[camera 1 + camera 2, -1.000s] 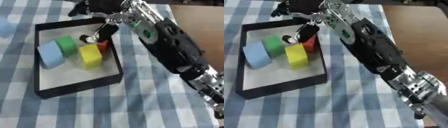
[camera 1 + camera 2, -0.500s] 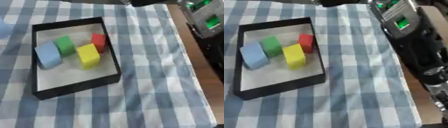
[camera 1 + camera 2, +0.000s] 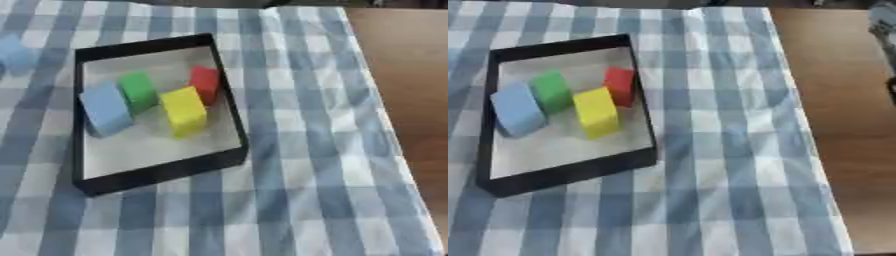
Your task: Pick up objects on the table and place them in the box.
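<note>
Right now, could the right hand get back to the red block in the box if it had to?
Probably yes. The red block stands by the box's right wall with nothing above it. No hand shows in either view, so the right hand would have to come back in from outside the picture.

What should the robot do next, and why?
Probably reach with the left arm toward the pale blue thing lying on the checked cloth left of the black box. The blue block, green block, yellow block and red block already sit inside the box, and no hand shows, so that pale blue thing seems the only piece left out.
</note>
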Action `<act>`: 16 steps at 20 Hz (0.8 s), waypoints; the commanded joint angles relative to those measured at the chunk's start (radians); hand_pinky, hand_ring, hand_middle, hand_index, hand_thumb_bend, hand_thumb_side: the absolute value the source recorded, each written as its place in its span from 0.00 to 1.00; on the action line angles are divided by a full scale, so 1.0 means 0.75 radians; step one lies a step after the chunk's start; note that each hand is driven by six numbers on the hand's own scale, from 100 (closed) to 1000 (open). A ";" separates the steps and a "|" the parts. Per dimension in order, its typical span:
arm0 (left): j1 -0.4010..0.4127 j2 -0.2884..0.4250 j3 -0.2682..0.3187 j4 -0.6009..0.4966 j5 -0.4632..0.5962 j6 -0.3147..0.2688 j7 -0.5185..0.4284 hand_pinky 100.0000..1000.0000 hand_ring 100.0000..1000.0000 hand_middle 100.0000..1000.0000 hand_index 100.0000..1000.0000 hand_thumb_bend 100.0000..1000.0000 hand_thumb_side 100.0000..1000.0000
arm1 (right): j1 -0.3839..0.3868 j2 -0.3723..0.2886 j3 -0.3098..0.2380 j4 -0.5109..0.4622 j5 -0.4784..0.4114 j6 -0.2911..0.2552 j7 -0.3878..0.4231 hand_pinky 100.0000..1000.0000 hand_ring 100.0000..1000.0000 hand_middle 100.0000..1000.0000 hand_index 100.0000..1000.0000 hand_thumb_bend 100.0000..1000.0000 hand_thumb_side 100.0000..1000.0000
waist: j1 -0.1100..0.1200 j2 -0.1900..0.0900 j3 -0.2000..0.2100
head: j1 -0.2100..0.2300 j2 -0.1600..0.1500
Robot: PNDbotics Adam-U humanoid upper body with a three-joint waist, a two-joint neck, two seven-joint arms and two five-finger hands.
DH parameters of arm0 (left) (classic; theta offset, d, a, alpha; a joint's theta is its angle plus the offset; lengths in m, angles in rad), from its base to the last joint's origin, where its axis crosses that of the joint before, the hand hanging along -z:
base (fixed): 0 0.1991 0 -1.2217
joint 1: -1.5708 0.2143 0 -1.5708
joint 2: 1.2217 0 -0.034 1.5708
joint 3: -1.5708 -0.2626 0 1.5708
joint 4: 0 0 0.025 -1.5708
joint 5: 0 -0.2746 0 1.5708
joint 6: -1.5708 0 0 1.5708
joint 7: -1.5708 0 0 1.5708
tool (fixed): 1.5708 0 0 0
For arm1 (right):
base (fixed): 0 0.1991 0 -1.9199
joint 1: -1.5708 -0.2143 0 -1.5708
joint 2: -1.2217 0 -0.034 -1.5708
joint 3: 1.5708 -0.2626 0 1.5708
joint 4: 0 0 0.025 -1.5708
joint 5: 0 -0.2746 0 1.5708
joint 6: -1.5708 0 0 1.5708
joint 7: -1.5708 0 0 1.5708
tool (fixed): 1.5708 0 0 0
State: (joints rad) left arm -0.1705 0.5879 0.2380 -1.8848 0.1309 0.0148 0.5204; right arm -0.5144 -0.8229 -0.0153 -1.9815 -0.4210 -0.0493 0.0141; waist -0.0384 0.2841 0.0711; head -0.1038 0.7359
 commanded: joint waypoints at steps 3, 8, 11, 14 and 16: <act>-0.020 0.020 0.001 -0.006 0.008 -0.002 -0.011 0.61 0.75 0.72 0.82 0.42 0.52 | 0.153 -0.008 -0.107 -0.025 -0.071 -0.118 -0.095 0.92 0.73 0.71 0.84 0.00 0.47 | 0.030 -0.033 -0.008 | 0.062 -0.013; -0.028 0.011 -0.009 0.000 0.015 -0.002 -0.023 0.61 0.75 0.72 0.82 0.42 0.52 | 0.283 0.091 -0.142 -0.025 -0.069 -0.158 -0.112 0.93 0.75 0.74 0.84 0.00 0.48 | 0.045 -0.033 -0.019 | 0.103 -0.014; -0.033 0.011 -0.015 0.005 0.018 -0.001 -0.030 0.61 0.75 0.72 0.82 0.42 0.52 | 0.334 0.134 -0.164 -0.025 -0.071 -0.179 -0.133 0.93 0.75 0.74 0.84 0.00 0.49 | 0.053 -0.033 -0.025 | 0.115 -0.011; -0.036 0.012 -0.017 0.011 0.022 -0.001 -0.035 0.61 0.75 0.72 0.82 0.42 0.52 | 0.376 0.164 -0.183 -0.025 -0.056 -0.185 -0.171 0.92 0.74 0.73 0.84 0.00 0.49 | 0.060 -0.032 -0.033 | 0.129 -0.014; -0.040 0.013 -0.021 0.017 0.024 -0.001 -0.039 0.61 0.75 0.72 0.82 0.42 0.52 | 0.399 0.182 -0.189 -0.025 -0.037 -0.178 -0.192 0.92 0.74 0.73 0.84 0.00 0.49 | 0.064 -0.031 -0.037 | 0.132 -0.016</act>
State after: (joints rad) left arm -0.1909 0.5784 0.2196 -1.8643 0.1429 0.0149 0.4960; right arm -0.2107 -0.6747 -0.1399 -1.9818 -0.4566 -0.1821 -0.1183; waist -0.0040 0.2841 0.0434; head -0.0097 0.7348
